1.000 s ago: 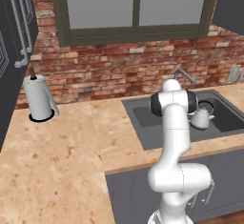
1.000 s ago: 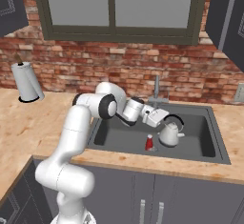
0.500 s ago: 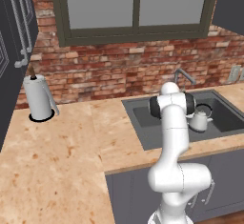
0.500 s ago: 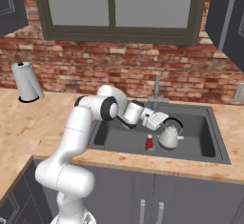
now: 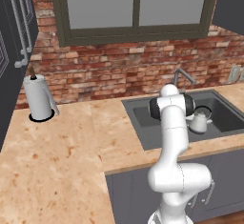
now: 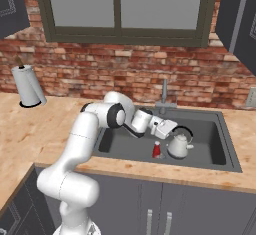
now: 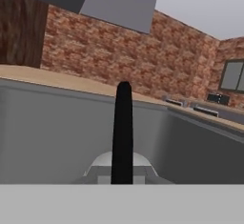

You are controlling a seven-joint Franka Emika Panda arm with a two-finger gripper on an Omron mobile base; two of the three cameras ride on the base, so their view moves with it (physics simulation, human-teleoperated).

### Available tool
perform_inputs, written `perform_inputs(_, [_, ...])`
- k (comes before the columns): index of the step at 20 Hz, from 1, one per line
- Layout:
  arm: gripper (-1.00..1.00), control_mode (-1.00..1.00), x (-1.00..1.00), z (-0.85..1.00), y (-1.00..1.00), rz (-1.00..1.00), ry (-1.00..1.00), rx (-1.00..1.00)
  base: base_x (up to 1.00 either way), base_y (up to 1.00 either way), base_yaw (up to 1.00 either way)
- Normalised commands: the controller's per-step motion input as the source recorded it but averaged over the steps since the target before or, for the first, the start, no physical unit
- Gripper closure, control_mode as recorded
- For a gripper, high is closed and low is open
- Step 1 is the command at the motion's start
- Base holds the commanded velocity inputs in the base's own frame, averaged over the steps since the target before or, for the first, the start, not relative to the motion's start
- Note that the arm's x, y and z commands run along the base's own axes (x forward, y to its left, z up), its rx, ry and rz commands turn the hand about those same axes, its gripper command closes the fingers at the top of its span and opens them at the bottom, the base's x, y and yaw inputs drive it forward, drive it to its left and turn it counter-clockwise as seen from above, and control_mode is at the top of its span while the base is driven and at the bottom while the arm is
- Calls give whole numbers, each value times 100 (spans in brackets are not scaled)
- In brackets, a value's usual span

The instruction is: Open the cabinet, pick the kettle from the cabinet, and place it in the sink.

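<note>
The silver-grey kettle (image 6: 179, 145) sits low inside the dark grey sink (image 6: 212, 139), beside a small red item (image 6: 156, 150). My gripper (image 6: 173, 127) reaches in from the left and is shut on the kettle's black arched handle (image 7: 123, 127), which runs up the middle of the hand view above the lid (image 7: 102, 163). In the left base view the kettle (image 5: 200, 122) shows just right of my arm, in the sink (image 5: 143, 118). The dark cabinet (image 5: 19, 32) with long bar handles hangs at the upper left.
A grey faucet (image 6: 164, 93) stands behind the basin against the brick wall. A white paper-towel roll (image 5: 37, 96) stands on the wooden counter (image 5: 62, 142) to the left. Dark upper cabinets (image 6: 240, 19) flank the window.
The kettle and my hand have sunk slightly lower into the sink. The grip on the handle has stayed the same.
</note>
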Motion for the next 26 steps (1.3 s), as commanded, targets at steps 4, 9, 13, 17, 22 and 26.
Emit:
perform_inputs(4, [100, -100, 6, -17, -5, 2, 0, 0, 0, 0, 0])
perform_inputs(9, [100, -100, 4, -20, -5, 2, 0, 0, 0, 0, 0])
perform_inputs(13, [100, -100, 7, -22, -3, 1, 0, 0, 0, 0, 0])
perform_inputs(17, [100, -100, 11, -22, -4, 0, 0, 0, 0, 0, 0])
perform_inputs(22, [100, -100, 14, -20, -1, 0, 0, 0, 0, 0, 0])
perform_inputs(26, [100, -100, 18, -20, -1, 0, 0, 0, 0, 0, 0])
